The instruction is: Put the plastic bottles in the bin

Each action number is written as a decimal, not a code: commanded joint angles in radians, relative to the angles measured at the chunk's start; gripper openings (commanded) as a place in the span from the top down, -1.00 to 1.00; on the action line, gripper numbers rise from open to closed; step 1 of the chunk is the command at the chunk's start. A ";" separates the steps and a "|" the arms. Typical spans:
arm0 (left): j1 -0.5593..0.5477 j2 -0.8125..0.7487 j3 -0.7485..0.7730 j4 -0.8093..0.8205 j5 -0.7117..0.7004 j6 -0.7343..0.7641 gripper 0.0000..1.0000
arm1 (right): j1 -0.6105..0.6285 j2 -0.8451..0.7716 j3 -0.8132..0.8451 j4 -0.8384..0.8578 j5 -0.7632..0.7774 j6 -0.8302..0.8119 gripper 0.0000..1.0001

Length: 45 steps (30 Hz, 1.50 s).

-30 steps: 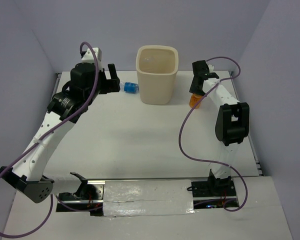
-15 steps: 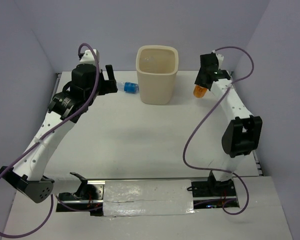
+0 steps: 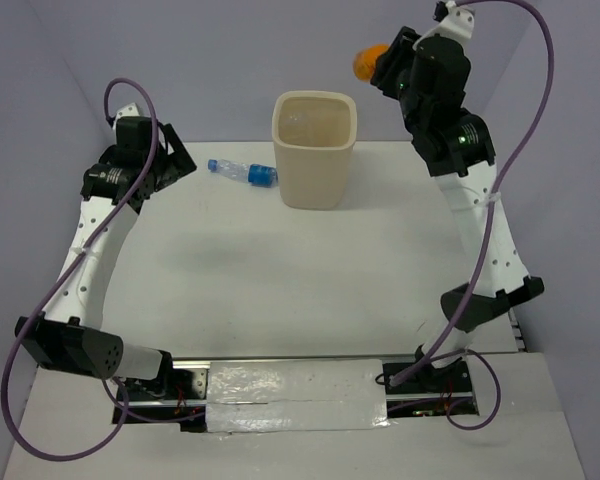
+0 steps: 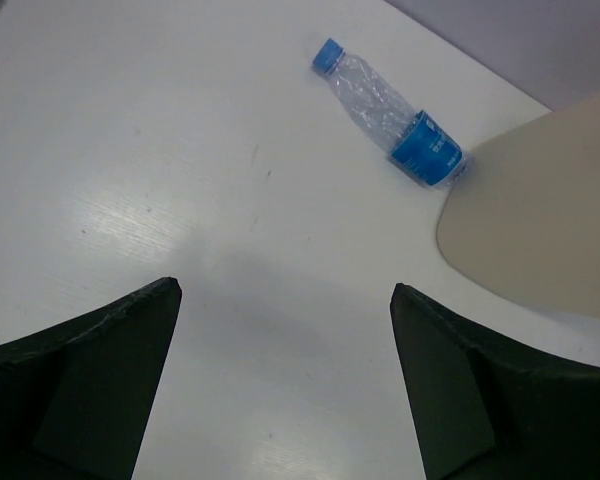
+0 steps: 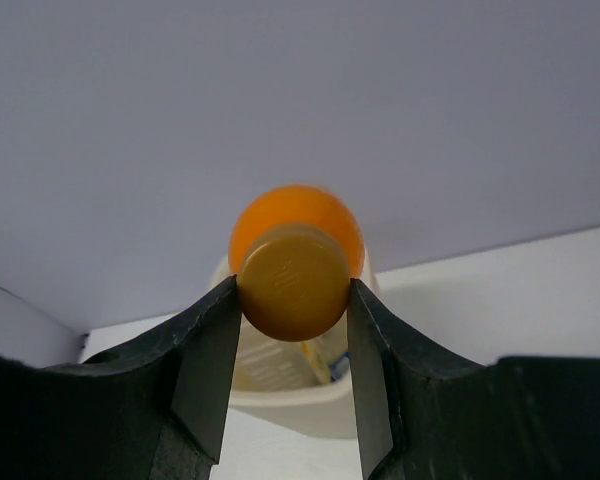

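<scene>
Orange plastic fills the gap of the right end effector (image 3: pixel 385 62). Its two dark fingers (image 5: pixel 205 360) press on either side of the small orange bottle (image 3: pixel 367 62) at its flat round end, and the rounded body sticks out past the tips. In the top view the bottle is held high in the air, up and to the right of the bin (image 3: pixel 315 170), in front of the pale back wall (image 3: pixel 230 50) and apart from the bin's rim. In the right wrist view, part of the bin's cream mouth shows beyond and below the bottle.

The left end effector (image 3: pixel 178 165) hangs near the far left corner of the surface (image 3: pixel 280 260), close to its left edge. Its fingers (image 4: pixel 100 370) stand wide apart, and white surface shows in the gap between them. Ahead of them the clear bottle with the blue cap and label (image 4: pixel 390 115) lies on its side with the cap pointing away from the bin. Its base end is just beside the bin's left wall; whether the two touch cannot be told. A band of surface separates the fingertips from this bottle.

The bin stands upright toward the far edge of the surface, its mouth open upward. White surface runs from its near side down to the arm bases, and from its right side out to the right edge.
</scene>
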<state>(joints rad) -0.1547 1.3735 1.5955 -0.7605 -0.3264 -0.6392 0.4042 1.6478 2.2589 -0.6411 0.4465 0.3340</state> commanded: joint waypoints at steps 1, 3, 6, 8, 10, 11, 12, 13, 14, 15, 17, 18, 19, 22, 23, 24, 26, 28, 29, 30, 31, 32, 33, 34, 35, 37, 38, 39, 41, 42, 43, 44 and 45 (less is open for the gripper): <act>0.007 0.042 0.026 -0.033 0.090 -0.057 -0.99 | 0.025 0.144 0.159 -0.035 0.003 -0.018 0.55; 0.014 0.042 0.014 -0.026 0.102 -0.062 -0.99 | 0.042 0.208 0.203 -0.037 -0.011 -0.015 0.55; 0.026 0.029 -0.017 -0.008 0.128 -0.066 -0.99 | 0.048 0.233 0.180 -0.002 -0.038 -0.006 0.54; 0.038 0.021 -0.040 0.001 0.148 -0.073 -0.99 | 0.056 0.244 0.143 0.014 -0.046 -0.003 0.53; 0.046 0.013 -0.061 0.013 0.168 -0.077 -0.99 | 0.062 0.274 0.137 0.005 -0.046 -0.004 0.53; 0.052 0.012 -0.066 0.018 0.173 -0.083 -0.99 | 0.064 0.286 0.136 -0.008 -0.043 -0.004 0.53; 0.055 0.013 -0.072 0.017 0.176 -0.086 -0.99 | 0.067 0.300 0.122 -0.008 -0.043 -0.007 0.52; 0.060 0.015 -0.074 0.018 0.184 -0.096 -0.99 | 0.070 0.303 0.111 -0.006 -0.043 -0.009 0.51; 0.063 0.019 -0.075 0.021 0.187 -0.099 -0.99 | 0.071 0.306 0.100 -0.003 -0.042 -0.009 0.49; 0.064 0.022 -0.075 0.020 0.187 -0.105 -0.99 | 0.073 0.311 0.079 -0.003 -0.043 -0.007 0.38; 0.064 0.033 -0.074 0.023 0.182 -0.122 -0.99 | 0.074 0.317 0.070 -0.012 -0.043 -0.003 0.17; 0.066 0.038 -0.071 0.029 0.178 -0.129 -0.99 | 0.079 0.323 0.070 -0.017 -0.043 -0.001 -0.21; 0.066 0.041 -0.068 0.035 0.179 -0.129 -0.99 | 0.079 0.325 0.073 -0.025 -0.045 -0.001 -0.40; 0.066 0.073 -0.046 0.073 0.200 -0.142 -0.99 | 0.088 0.314 0.076 -0.028 -0.043 -0.006 -0.79; 0.066 0.081 -0.033 0.085 0.205 -0.148 -0.99 | 0.093 0.311 0.076 -0.029 -0.042 -0.006 -0.88; 0.066 0.088 -0.026 0.098 0.208 -0.161 -0.99 | 0.094 0.305 0.079 -0.031 -0.040 -0.006 -0.90; 0.066 0.122 0.004 0.138 0.225 -0.183 -0.99 | 0.105 0.282 0.079 -0.032 -0.040 -0.007 -0.92; 0.070 0.200 0.052 0.138 0.259 -0.195 -0.99 | 0.110 0.244 0.065 -0.038 -0.038 -0.006 -0.93; 0.070 0.235 0.117 0.122 0.271 -0.206 -0.99 | 0.119 0.224 0.051 -0.038 -0.035 -0.004 -0.94; 0.072 0.309 0.148 0.110 0.280 -0.221 -0.99 | 0.123 0.201 0.032 -0.028 -0.035 -0.004 -0.94; 0.072 0.349 0.182 0.093 0.294 -0.227 -0.99 | 0.130 0.175 -0.028 -0.019 -0.035 -0.006 -0.95; 0.072 0.386 0.243 0.087 0.317 -0.238 -0.99 | 0.140 0.114 -0.066 -0.005 -0.032 -0.009 -0.96; 0.072 0.425 0.270 0.084 0.319 -0.263 -0.99 | 0.145 0.081 -0.102 0.007 -0.026 -0.012 -0.96; 0.072 0.500 0.326 0.078 0.317 -0.276 -0.99 | 0.150 0.049 -0.178 0.029 -0.026 -0.016 -0.96; 0.072 0.536 0.357 0.067 0.319 -0.289 -0.99 | 0.151 -0.010 -0.212 0.035 -0.026 -0.016 -0.96; 0.075 0.651 0.449 0.059 0.329 -0.329 -0.99 | 0.156 -0.068 -0.297 0.040 -0.020 -0.010 -0.96; 0.075 0.691 0.487 0.040 0.337 -0.345 -0.99 | 0.156 -0.119 -0.321 0.040 -0.023 -0.007 -0.97; 0.078 0.764 0.521 0.036 0.354 -0.378 -0.99 | 0.154 -0.144 -0.344 0.031 -0.019 -0.001 -0.97; 0.081 0.827 0.602 0.052 0.380 -0.437 -0.99 | 0.156 -0.187 -0.404 0.012 -0.012 0.007 -0.98; 0.081 0.852 0.615 0.070 0.403 -0.460 -0.99 | 0.154 -0.230 -0.421 0.000 -0.008 0.016 -0.98; 0.081 0.887 0.627 0.088 0.412 -0.483 -0.99 | 0.154 -0.252 -0.462 -0.005 0.000 0.020 -0.98; 0.081 0.903 0.630 0.108 0.424 -0.506 -0.99 | 0.154 -0.272 -0.479 -0.011 0.000 0.025 -0.98; 0.083 0.935 0.635 0.143 0.437 -0.546 -0.99 | 0.154 -0.307 -0.508 -0.029 0.003 0.036 -0.98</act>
<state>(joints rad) -0.0799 2.2772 2.1731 -0.6788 0.0444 -1.0618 0.5583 1.4002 1.8103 -0.6498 0.4236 0.3466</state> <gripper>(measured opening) 0.994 0.987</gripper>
